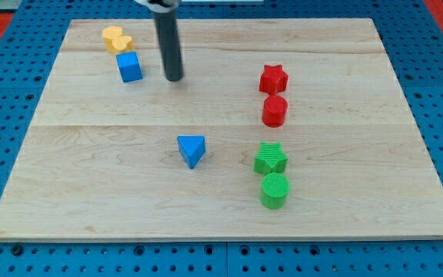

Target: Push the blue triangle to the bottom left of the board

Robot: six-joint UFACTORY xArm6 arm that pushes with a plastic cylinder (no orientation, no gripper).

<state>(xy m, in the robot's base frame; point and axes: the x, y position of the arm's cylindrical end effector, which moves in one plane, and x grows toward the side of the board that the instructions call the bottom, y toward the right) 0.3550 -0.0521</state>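
Note:
The blue triangle (192, 150) lies near the middle of the wooden board (91, 177), slightly toward the view's bottom. My tip (174, 78) rests on the board toward the view's top, above and a little left of the triangle, well apart from it. The tip stands just right of a blue cube (129, 67).
A yellow block (117, 39) sits at the view's top left, touching the blue cube's upper side. A red star (273, 78) and a red cylinder (274, 111) stand at the right of centre. A green star (271, 158) and a green cylinder (274, 190) stand below them.

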